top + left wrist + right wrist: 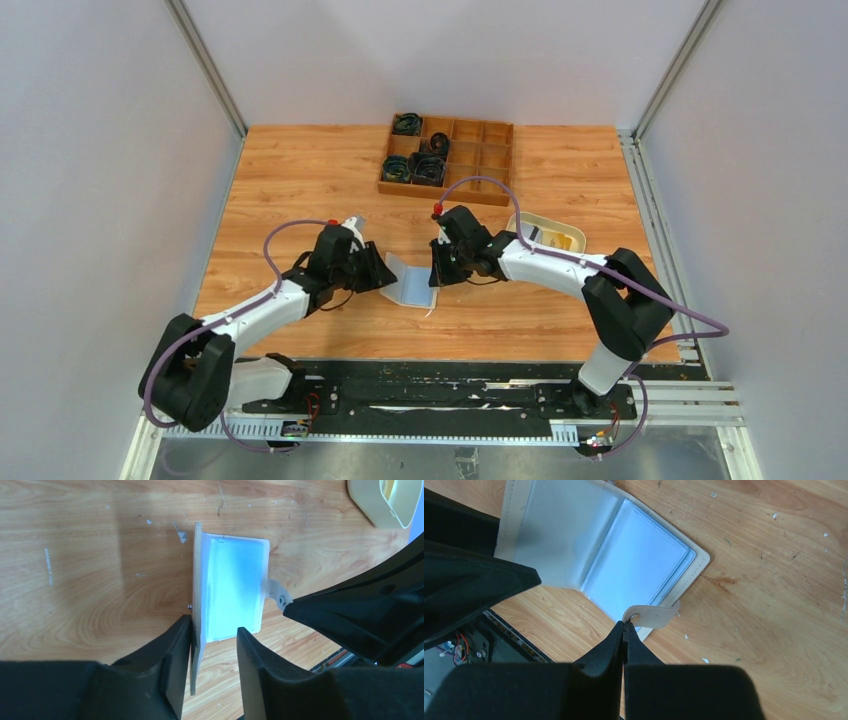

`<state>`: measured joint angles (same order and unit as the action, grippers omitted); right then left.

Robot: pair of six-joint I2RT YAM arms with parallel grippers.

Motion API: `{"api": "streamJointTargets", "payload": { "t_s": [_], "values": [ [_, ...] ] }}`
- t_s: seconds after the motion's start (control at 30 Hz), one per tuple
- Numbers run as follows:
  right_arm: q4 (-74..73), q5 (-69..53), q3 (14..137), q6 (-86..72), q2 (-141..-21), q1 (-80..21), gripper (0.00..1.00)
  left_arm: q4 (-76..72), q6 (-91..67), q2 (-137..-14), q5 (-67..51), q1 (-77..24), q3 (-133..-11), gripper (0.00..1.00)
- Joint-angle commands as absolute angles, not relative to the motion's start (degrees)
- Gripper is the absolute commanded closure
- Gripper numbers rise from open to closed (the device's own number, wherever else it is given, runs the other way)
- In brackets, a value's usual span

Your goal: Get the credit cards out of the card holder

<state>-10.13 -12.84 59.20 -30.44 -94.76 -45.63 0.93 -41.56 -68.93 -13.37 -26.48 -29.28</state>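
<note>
— What is shown on the table (300, 180)?
— The card holder (412, 285), spread open. One cover (196, 580) is kept upright within the left gripper's (214, 635) parted jaws; the snap tab (654, 616) is pinched by the closed right gripper (624, 626), so pockets are exposed.

Even, diffuse light from above fills the overhead view, which is bright and sharp, with only faint, soft shadows on the worktop (300, 180). In the left wrist view a dim band of shadow crosses the wood, and the glossy inside of the card holder (232, 590) glares pale blue, its detail washed out. The left gripper (214, 645) and the right gripper (624, 627), close to their lenses, show as near-black, soft-edged shapes; the wood grain behind them is crisp.
</note>
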Motion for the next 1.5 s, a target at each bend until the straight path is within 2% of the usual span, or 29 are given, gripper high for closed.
{"api": "streamJointTargets", "payload": {
  "t_s": [0.0, 0.07, 0.2, 0.27, 0.33, 0.67, 0.8, 1.47],
  "values": [
    [-9.5, -13.8, 59.9, -29.8, -95.0, -46.2, 1.0, -2.3, -42.9, -70.4, -15.3, -27.8, -31.0, 0.55],
    [-9.2, -13.8, 59.6, -29.8, -94.7, -46.2, 1.0, -2.2, -43.2, -70.1, -15.3, -28.3, -31.7, 0.51],
    [-8.2, -13.5, 58.3, -30.4, -93.5, -46.1, 1.0, -2.2, -44.0, -69.7, -15.1, -29.4, -33.0, 0.18],
    [-7.3, -13.2, 57.1, -31.4, -92.5, -45.6, 1.0, -2.2, -44.5, -69.7, -15.0, -30.0, -33.3, 0.08],
    [-6.3, -12.3, 55.1, -32.8, -91.0, -44.9, 1.0, -2.3, -44.9, -69.5, -14.6, -30.6, -33.6, 0.04],
    [-6.1, -8.2, 48.7, -33.6, -83.6, -42.2, 1.0, -5.4, -51.0, -70.9, -12.9, -33.0, -32.0, 0.02],
    [-4.8, -9.1, 46.1, -34.1, -82.0, -41.0, 1.0, -11.8, -56.6, -73.1, -14.5, -33.3, -29.1, 0.02],
    [0.8, -12.6, 40.0, -35.1, -80.6, -38.9, 1.0, -17.4, -64.8, -74.6, -14.1, -36.0, -30.8, 0.02]
  ]
}}
